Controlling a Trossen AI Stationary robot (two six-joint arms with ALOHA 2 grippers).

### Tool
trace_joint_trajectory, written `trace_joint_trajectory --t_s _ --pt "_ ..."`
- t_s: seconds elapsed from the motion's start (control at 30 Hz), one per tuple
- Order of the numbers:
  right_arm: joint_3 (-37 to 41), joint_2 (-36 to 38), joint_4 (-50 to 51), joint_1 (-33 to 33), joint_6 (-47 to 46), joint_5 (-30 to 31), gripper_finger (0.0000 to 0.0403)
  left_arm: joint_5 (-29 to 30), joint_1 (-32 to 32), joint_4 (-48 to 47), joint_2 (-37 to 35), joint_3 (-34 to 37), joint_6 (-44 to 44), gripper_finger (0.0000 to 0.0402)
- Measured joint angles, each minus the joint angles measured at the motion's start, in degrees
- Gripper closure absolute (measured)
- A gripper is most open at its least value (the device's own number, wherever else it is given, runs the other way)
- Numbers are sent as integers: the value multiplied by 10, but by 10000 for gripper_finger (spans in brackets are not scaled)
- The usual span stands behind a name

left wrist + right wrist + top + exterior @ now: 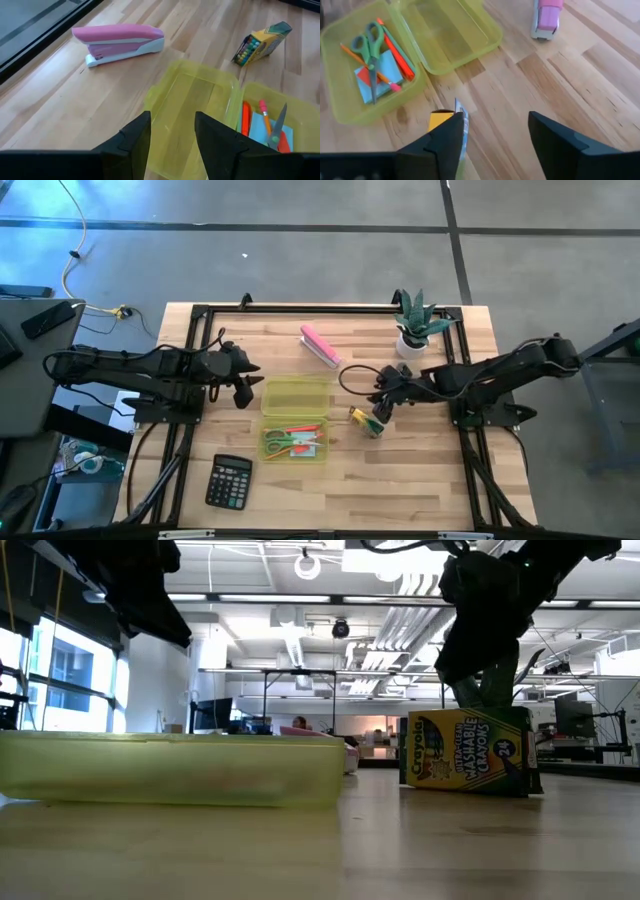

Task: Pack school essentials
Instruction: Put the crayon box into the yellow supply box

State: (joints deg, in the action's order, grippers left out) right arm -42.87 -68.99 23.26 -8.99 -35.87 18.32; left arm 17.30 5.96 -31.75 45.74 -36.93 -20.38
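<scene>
Hovering over crayon box [366,421], right gripper [383,408] spread apart, grasping nothing; left gripper [243,385] parted, empty, above open yellow case [296,395] lid.

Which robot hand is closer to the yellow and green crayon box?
The right gripper, right beside the yellow-green cardboard crayon box. The left gripper waits across the yellow plastic case.
</scene>
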Motion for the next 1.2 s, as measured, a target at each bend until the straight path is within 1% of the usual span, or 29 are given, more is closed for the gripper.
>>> trace_joint_trajectory --t_s 0.2,0.3,0.37,0.43,0.53,0.63,0.73,0.87,1.0,1.2 --pt "-18 0 -5 0 44 3 152 0 0 0 0 0 0 259" --pt "-45 0 -3 -1 89 -8 147 0 0 6 0 0 0 259" --pt "-64 0 -4 -9 126 -20 146 0 0 13 0 0 0 259" --pt "-78 0 -1 -23 141 -24 146 0 0 23 0 0 0 259" --pt "-83 0 11 -42 134 -24 146 0 0 28 0 0 0 259" --pt "-83 -10 30 -58 92 -19 146 0 0 33 0 0 -1 259" --pt "-83 -33 34 -74 63 -12 146 0 0 33 0 0 -5 259" --pt "-83 -71 34 -93 61 -11 146 0 0 32 0 0 -5 259" --pt "-83 -106 38 -96 32 -9 146 0 0 33 0 0 -5 259" --pt "-83 -143 49 -95 27 4 146 0 0 33 0 0 -5 259"
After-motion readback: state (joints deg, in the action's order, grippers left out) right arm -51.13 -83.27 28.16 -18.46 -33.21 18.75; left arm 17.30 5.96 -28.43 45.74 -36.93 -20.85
